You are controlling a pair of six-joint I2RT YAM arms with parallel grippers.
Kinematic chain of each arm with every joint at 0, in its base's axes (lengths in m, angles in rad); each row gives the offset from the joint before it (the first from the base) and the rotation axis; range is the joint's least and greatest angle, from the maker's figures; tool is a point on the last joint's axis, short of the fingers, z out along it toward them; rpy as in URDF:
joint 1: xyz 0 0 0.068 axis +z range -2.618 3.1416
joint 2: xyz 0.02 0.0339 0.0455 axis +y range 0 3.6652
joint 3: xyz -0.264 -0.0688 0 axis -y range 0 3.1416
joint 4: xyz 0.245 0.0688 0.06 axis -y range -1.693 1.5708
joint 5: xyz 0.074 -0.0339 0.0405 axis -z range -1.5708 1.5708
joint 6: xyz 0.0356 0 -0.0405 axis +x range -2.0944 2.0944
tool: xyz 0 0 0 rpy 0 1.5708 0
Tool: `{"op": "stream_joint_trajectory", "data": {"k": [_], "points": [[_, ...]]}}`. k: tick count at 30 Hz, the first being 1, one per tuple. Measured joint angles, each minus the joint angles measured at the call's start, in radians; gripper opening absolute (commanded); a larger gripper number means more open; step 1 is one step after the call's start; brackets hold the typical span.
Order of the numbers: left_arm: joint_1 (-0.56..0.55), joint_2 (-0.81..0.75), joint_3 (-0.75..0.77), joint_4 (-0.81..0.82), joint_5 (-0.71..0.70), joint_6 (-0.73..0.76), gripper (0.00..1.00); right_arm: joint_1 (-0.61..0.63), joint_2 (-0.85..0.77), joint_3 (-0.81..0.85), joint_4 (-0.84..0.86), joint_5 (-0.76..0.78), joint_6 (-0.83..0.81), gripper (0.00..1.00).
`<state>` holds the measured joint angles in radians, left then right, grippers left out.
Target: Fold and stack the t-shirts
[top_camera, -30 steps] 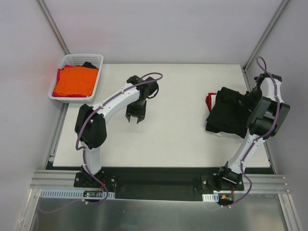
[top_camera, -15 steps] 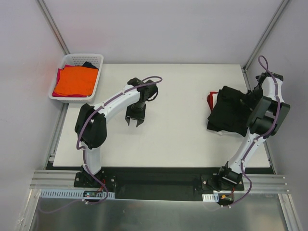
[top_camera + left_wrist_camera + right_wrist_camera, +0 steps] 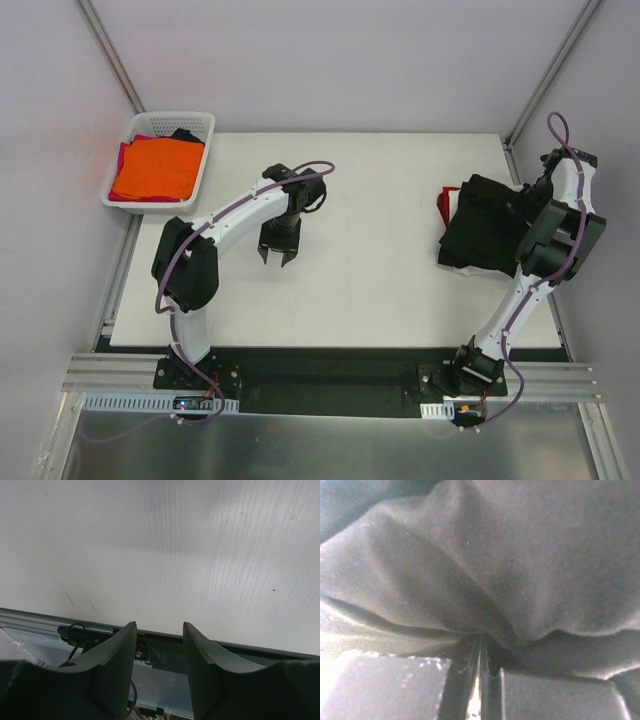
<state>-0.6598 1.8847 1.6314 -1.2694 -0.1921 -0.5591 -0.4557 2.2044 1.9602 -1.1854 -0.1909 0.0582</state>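
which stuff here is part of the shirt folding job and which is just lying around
Part of the job:
- black t-shirt, pinched in the shut right gripper
- red shirt, peeking out from under it
- orange shirt, on top in the basket
- left gripper, open and empty

Just there:
- white lattice basket
- table

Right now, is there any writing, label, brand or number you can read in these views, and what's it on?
No text can be read in any view.
black shirt: plain cloth, no print showing.
orange shirt in the basket: no print showing.
left arm base and right arm base: any marking is too small to read.
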Motion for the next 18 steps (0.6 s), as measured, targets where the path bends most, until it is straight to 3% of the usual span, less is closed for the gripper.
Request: {"op": "stream_joint_trajectory", "data": {"k": [6,7,9,10,13,15,16,18], "points": [[0.0,0.0,0.003,-0.002,0.0,0.001,0.42,0.0,0.0,0.0,0.0,0.0,0.0,0.01],[0.0,0.0,0.006,-0.002,0.0,0.001,0.42,0.0,0.0,0.0,0.0,-0.001,0.0,0.1],[0.0,0.0,0.018,-0.003,0.0,0.001,0.45,-0.001,-0.002,-0.005,0.005,-0.006,0.001,0.37],[0.0,0.0,0.024,-0.003,0.0,0.001,0.46,-0.002,-0.008,-0.017,0.015,-0.011,0.0,0.65],[0.0,0.0,0.041,-0.003,0.001,0.001,0.48,-0.01,-0.085,-0.118,0.109,-0.068,0.013,0.97],[0.0,0.003,0.052,-0.003,0.002,0.001,0.53,-0.011,-0.173,-0.217,0.2,-0.095,0.018,1.0],[0.0,0.008,0.061,-0.003,0.003,0.0,0.57,-0.01,-0.225,-0.272,0.249,-0.106,0.018,0.97],[0.0,0.019,0.075,-0.001,0.006,0.0,0.72,-0.006,-0.309,-0.354,0.315,-0.116,0.019,0.96]]}}
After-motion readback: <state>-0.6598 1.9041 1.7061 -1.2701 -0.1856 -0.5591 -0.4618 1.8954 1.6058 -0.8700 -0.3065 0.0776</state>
